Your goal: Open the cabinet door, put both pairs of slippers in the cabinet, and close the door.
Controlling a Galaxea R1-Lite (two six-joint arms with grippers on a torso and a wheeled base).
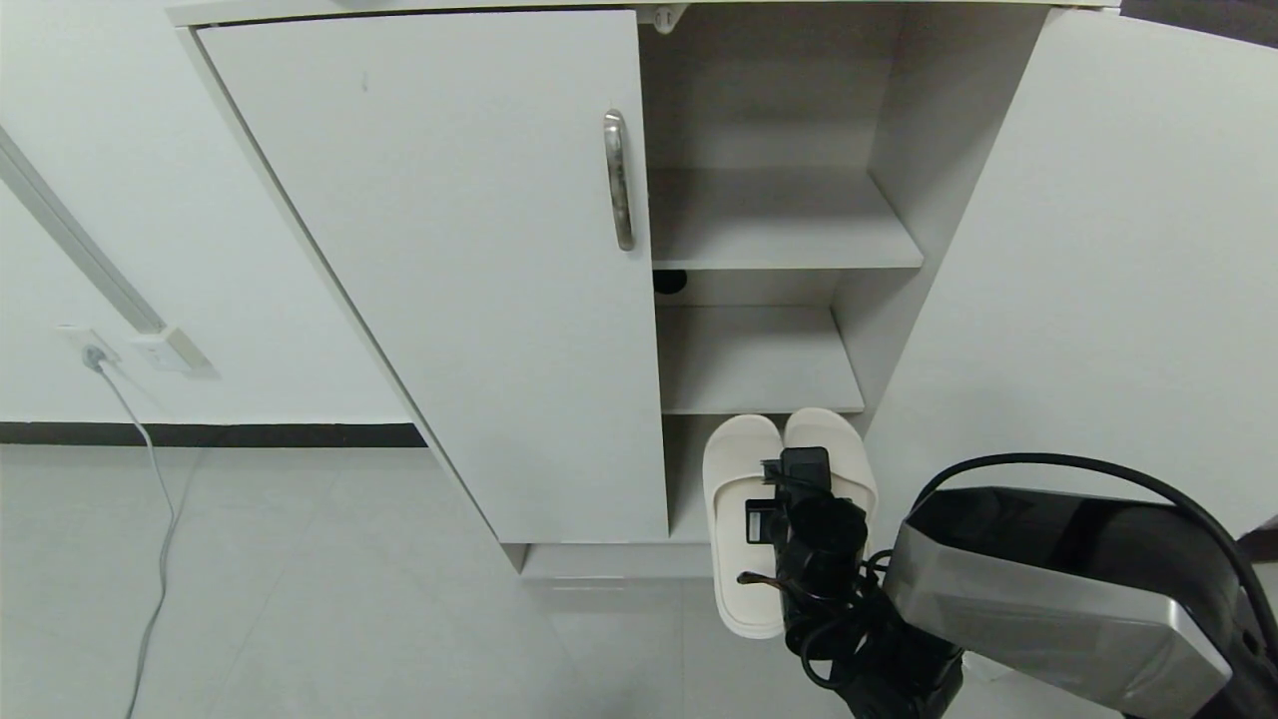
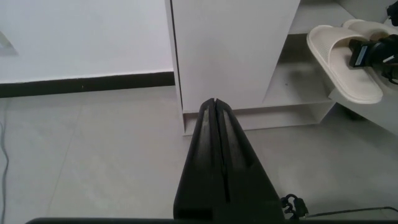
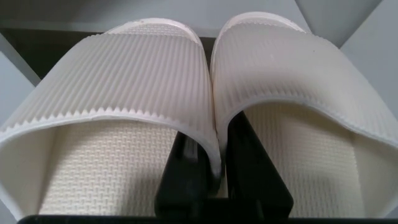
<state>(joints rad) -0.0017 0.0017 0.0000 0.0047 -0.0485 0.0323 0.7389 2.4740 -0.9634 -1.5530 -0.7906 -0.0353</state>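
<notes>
Right now, a pair of white slippers (image 1: 741, 499) is held up off the floor (image 1: 349, 579) by the right gripper (image 1: 802, 471). The two straps are pinched together where they meet, with one black finger (image 3: 245, 165) tucked inside each slipper. The heels hang back behind the gripper and the toes point ahead of it. Off to that gripper's left, the left gripper (image 2: 214, 111) is kept low over the floor, its fingers pressed flat together with nothing between them.

Just ahead of the slipper toes, the bottom shelf (image 1: 684, 489) of the cabinet (image 1: 899, 130) is seen. Two more shelves (image 1: 769, 225) are stacked above it. The open door (image 1: 1098, 270) is swung out on the right of the held slippers. The shut door (image 1: 449, 270), with its metal handle (image 1: 619, 180), is seen on their left.
</notes>
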